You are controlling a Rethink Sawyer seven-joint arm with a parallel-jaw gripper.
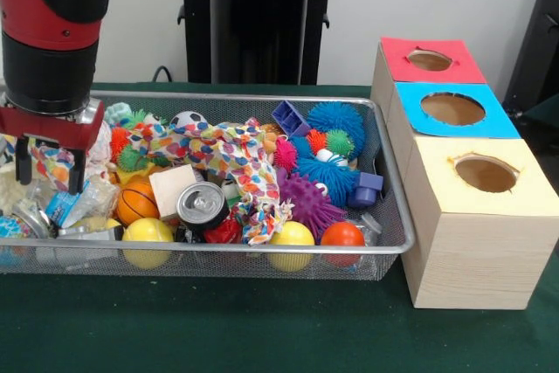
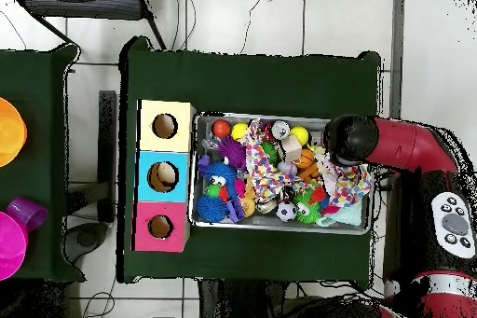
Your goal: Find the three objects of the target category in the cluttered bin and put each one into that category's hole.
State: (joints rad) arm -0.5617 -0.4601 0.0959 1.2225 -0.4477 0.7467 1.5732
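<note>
One bin; three boxes; one tool; two yellow balls.

The bin is shiny silver wire. The table under it is dark green. The gripper is red with black fingers, and the arm above it is red and black. Right beside the gripper lies a white cloth with many coloured dots. Farther from it are an orange ball, two yellow balls, a purple spiky ball and a blue spiky ball. Farthest away, the hole sits in a red top.
</note>
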